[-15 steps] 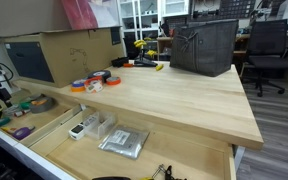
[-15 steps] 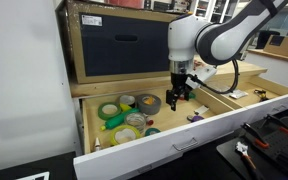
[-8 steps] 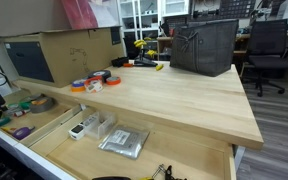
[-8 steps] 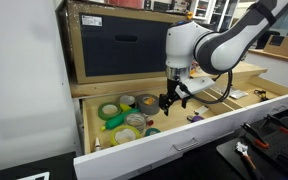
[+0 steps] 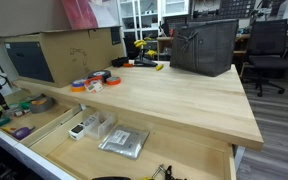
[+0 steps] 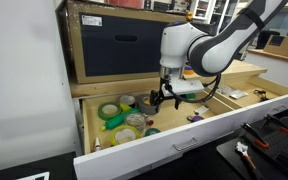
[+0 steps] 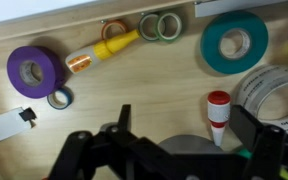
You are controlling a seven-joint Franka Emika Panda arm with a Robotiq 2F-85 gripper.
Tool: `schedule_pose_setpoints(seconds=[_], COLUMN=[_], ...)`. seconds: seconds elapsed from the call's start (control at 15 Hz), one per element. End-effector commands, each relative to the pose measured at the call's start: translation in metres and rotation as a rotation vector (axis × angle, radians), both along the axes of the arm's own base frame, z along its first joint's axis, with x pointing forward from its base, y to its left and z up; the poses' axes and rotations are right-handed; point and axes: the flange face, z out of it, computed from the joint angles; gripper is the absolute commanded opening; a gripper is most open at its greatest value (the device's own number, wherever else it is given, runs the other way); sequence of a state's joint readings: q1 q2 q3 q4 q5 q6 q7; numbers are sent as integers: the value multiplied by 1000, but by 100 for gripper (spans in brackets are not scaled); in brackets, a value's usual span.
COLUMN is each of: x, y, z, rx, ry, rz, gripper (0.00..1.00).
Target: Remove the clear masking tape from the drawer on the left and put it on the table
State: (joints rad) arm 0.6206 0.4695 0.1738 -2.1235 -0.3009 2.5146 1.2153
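The narrow left drawer (image 6: 184, 128) stands pulled out and holds several tape rolls. The clear masking tape (image 6: 134, 121) is a whitish translucent ring near the drawer's middle; in the wrist view this tape roll (image 7: 276, 92) lies at the right edge. My gripper (image 6: 163, 98) hangs open just above the drawer floor, beside the tape and not touching it. In the wrist view the gripper (image 7: 184, 128) straddles a grey roll (image 7: 189, 146) and a red-capped bottle (image 7: 217, 112), holding nothing. The butcher-block table (image 5: 184, 90) is behind.
Also in the drawer are a purple roll (image 7: 34, 70), a teal roll (image 7: 234, 42), a green roll (image 6: 109, 110) and a yellow tube (image 7: 109, 47). Orange, blue and red-black rolls (image 5: 94, 82), a cardboard box (image 5: 69, 50) and a dark bag (image 5: 204, 45) stand on the table. The wider drawer (image 5: 104, 135) is open.
My gripper has moved sideways across the drawer towards the cluster of tape rolls, and is still open. Nothing in the drawer has shifted.
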Motion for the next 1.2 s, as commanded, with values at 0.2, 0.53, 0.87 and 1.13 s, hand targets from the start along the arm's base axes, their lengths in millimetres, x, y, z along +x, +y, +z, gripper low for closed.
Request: schedule_pose_setpoints(seconds=[0.2, 0.53, 0.87, 1.13], x=[8, 10, 14, 28], y=[30, 52, 67, 67], z=[-3, -11, -26, -38], rx=[51, 60, 50, 49], ry=[-16, -23, -44, -51], rz=[-83, -92, -86, -118], gripper=[100, 100, 100, 100])
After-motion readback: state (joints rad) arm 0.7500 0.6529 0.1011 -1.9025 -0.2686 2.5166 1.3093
